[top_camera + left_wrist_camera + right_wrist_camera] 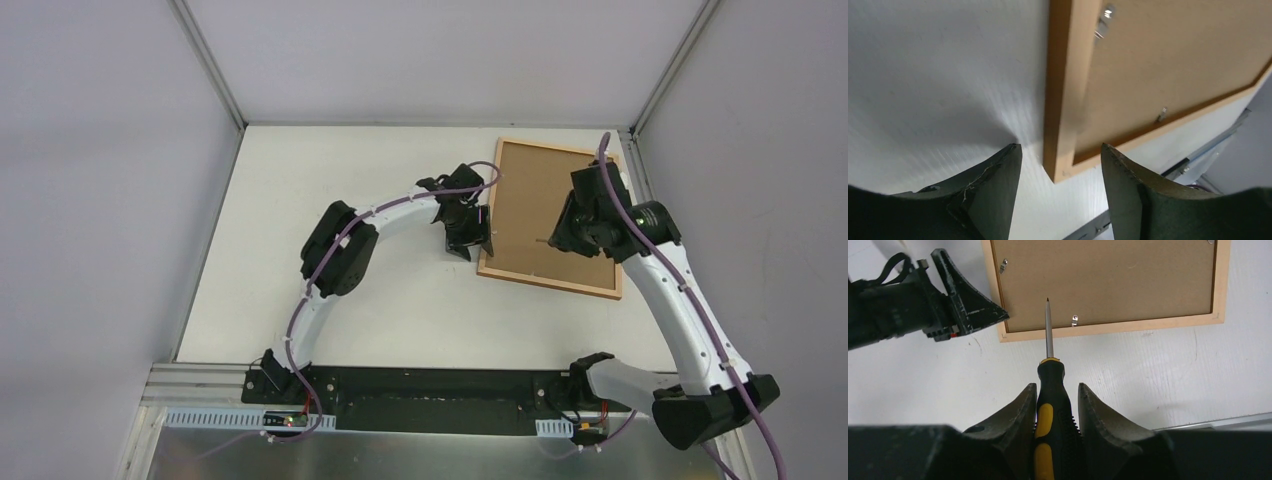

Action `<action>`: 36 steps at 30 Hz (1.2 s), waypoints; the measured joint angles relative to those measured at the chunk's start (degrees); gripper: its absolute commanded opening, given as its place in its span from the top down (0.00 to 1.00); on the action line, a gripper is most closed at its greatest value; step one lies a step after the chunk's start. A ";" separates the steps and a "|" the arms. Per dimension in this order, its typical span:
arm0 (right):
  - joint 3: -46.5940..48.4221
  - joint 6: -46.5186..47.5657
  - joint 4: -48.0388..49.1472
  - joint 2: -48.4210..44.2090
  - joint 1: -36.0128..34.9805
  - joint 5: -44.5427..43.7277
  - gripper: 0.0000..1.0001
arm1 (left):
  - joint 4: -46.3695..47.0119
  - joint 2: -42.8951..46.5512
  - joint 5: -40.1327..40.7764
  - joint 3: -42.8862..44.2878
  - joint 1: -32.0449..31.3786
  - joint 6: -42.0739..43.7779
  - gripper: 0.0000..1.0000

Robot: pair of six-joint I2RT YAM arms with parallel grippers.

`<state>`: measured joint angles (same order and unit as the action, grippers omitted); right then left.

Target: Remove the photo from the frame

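Observation:
The frame lies face down at the back right of the table, its corkboard-brown back up, held by small metal clips. The photo is hidden under the back. My left gripper is open at the frame's near left corner; in the left wrist view the corner sits between the spread fingers, untouched. My right gripper is shut on a black-and-yellow screwdriver. Its shaft points over the frame's back, with the tip near a clip. The left gripper also shows in the right wrist view.
Grey enclosure walls stand close behind and to the right of the frame. A black base plate and an aluminium rail run along the near edge. The white table top stretches to the left of the frame.

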<state>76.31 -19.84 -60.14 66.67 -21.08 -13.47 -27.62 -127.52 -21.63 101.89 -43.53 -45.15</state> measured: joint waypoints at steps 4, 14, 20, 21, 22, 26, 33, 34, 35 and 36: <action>-0.98 0.02 -1.36 -3.69 0.02 0.24 1.00 | -0.24 -3.37 -0.13 1.99 0.04 0.92 0.51; -2.54 0.79 -1.79 -3.74 0.26 2.21 1.00 | 1.40 -2.93 3.23 -0.39 -0.74 1.46 0.50; -2.54 0.98 -1.70 -3.65 0.26 3.48 1.00 | 0.76 -2.38 4.74 0.11 -1.81 2.27 0.60; -2.54 1.01 -1.70 -3.65 0.26 3.74 1.00 | 0.07 -2.60 5.35 0.81 -2.19 2.51 0.62; -2.54 1.03 -1.70 -3.65 0.26 3.87 1.00 | -0.70 -2.82 5.95 1.40 -2.45 2.60 0.66; -2.54 1.05 -1.70 -3.67 0.26 4.28 1.00 | -3.78 -3.89 8.46 2.93 -3.04 2.38 0.88; -3.43 1.03 -0.28 -4.00 0.26 6.62 1.00 | -2.21 1.03 11.41 -4.98 -3.45 2.67 1.00; -4.02 0.94 0.44 -4.00 0.26 7.43 1.00 | -1.95 2.78 11.67 -7.58 -3.52 2.71 1.00; -4.63 0.74 1.14 -3.98 0.26 8.28 1.00 | -1.79 5.01 11.76 -10.95 -3.52 2.80 1.00; -5.51 0.37 2.08 -3.89 0.26 9.57 1.00 | -1.57 7.41 11.76 -14.49 -3.52 2.84 1.00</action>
<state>70.81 -19.46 -58.06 62.78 -20.82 -3.90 -29.19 -120.11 -9.87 87.39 -47.05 -42.30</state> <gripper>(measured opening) 0.351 0.110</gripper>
